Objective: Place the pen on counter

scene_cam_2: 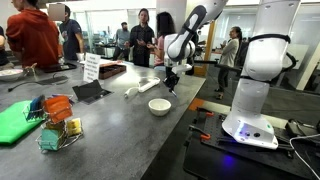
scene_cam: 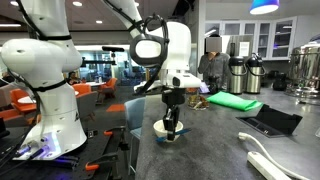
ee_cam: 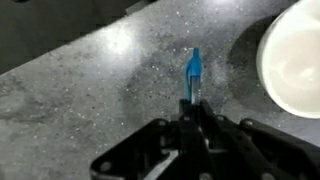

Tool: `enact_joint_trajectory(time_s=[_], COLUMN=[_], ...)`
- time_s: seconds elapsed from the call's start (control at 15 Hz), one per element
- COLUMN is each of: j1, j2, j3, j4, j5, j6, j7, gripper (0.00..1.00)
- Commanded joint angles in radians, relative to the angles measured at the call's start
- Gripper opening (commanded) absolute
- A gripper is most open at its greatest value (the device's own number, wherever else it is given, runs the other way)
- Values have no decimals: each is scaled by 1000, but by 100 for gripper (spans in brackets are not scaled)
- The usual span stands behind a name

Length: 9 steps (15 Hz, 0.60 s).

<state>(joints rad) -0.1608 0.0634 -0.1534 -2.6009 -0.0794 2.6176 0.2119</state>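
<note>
While fingers (ee_cam: 212, 125) pinch blue pen (ee_cam: 194, 70), speckled grey counter (ee_cam: 90, 80) fronts office with people (scene_cam_2: 141, 38).

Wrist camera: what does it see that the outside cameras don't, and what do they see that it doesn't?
The wrist view shows the blue pen most clearly, pinched in the gripper. Only the exterior views show the robot's white arm and people standing behind; an exterior view also shows a wire basket. Both kinds show the white bowl on the dark counter, close beside the gripper.
</note>
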Motion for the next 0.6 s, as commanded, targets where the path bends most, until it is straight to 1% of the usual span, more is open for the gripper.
enact_joint_trajectory(time_s=[0.0, 0.13, 0.27, 0.33, 0.4, 0.53], j1=[-5, -5, 0, 3, 15, 31], j2=[57, 87, 104, 109, 109, 97], j3=[-6, -13, -26, -31, -35, -36], j4=[15, 25, 37, 46, 70, 92], j5=[62, 58, 29, 21, 4, -26], j6=[46, 60, 66, 63, 46, 48], j7=[-67, -64, -37, -29, -5, 12], gripper=[3, 3, 3, 38, 40, 53])
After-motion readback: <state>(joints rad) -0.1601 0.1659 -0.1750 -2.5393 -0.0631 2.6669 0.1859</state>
